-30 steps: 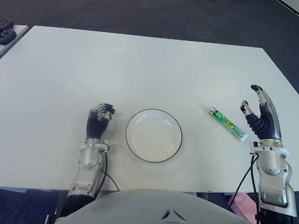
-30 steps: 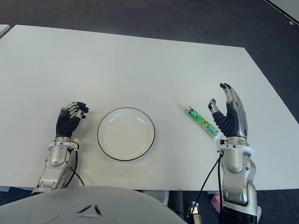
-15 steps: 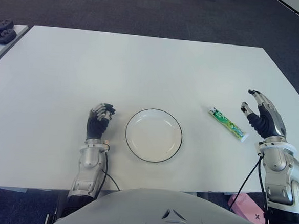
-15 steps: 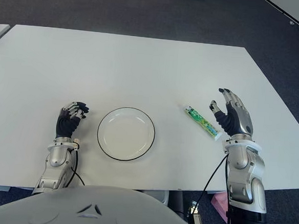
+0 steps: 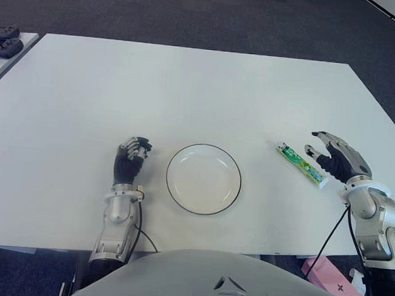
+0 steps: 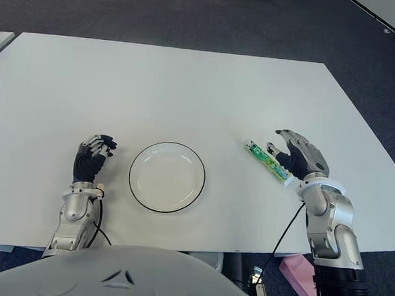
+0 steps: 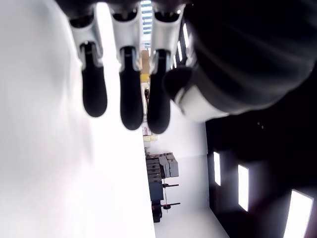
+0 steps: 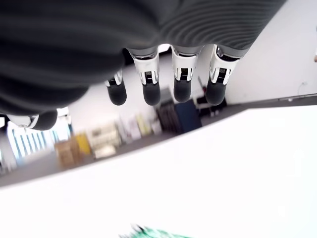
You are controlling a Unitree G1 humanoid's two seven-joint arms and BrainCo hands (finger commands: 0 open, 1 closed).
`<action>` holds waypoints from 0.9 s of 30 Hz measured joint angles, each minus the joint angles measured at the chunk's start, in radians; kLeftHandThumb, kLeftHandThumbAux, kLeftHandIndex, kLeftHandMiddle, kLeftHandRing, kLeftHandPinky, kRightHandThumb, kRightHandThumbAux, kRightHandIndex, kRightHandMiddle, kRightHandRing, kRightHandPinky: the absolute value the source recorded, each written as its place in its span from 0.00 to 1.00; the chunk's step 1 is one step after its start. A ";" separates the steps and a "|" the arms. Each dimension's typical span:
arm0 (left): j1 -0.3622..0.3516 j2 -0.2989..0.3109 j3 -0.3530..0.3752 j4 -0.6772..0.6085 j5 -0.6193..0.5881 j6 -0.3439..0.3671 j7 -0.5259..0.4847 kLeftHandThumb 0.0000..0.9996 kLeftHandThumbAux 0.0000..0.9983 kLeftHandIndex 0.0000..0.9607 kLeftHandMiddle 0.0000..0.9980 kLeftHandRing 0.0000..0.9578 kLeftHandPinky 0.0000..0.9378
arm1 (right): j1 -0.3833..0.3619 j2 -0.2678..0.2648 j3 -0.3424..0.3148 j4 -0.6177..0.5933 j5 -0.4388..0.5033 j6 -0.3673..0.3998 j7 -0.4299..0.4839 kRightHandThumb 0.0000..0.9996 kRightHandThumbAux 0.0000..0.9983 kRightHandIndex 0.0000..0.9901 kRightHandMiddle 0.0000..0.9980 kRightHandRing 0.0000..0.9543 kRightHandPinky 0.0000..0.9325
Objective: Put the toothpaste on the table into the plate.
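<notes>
A green and white toothpaste tube (image 5: 301, 165) lies flat on the white table (image 5: 188, 86), to the right of a white plate (image 5: 203, 179) with a dark rim, which holds nothing. My right hand (image 5: 332, 157) hovers just right of the tube, palm tilted down toward it, fingers (image 8: 182, 84) spread and holding nothing. A sliver of the tube (image 8: 156, 232) shows at the edge of the right wrist view. My left hand (image 5: 130, 158) shows left of the plate with its fingers (image 7: 131, 99) curled and nothing in them.
Dark objects (image 5: 2, 39) sit on a second table at the far left. A pink thing (image 5: 327, 276) lies on the floor below the table's near right corner. Dark carpet surrounds the table.
My right hand has tipped forward and down from upright, its fingers now reaching to the left. The left hand, tube and plate have not moved.
</notes>
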 measured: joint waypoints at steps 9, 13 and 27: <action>0.001 0.000 0.000 0.000 -0.001 0.000 0.000 0.72 0.72 0.45 0.49 0.50 0.52 | 0.000 -0.007 0.012 0.003 0.000 0.000 0.001 0.50 0.09 0.00 0.00 0.00 0.00; 0.004 0.000 0.001 -0.001 -0.001 0.000 0.000 0.71 0.72 0.45 0.49 0.50 0.53 | -0.004 -0.014 0.027 0.013 -0.014 -0.001 0.001 0.51 0.09 0.00 0.00 0.00 0.00; 0.021 -0.001 0.001 -0.013 -0.001 -0.002 0.000 0.72 0.72 0.45 0.48 0.49 0.51 | -0.156 -0.041 0.283 0.446 -0.157 -0.101 -0.168 0.55 0.12 0.00 0.00 0.00 0.00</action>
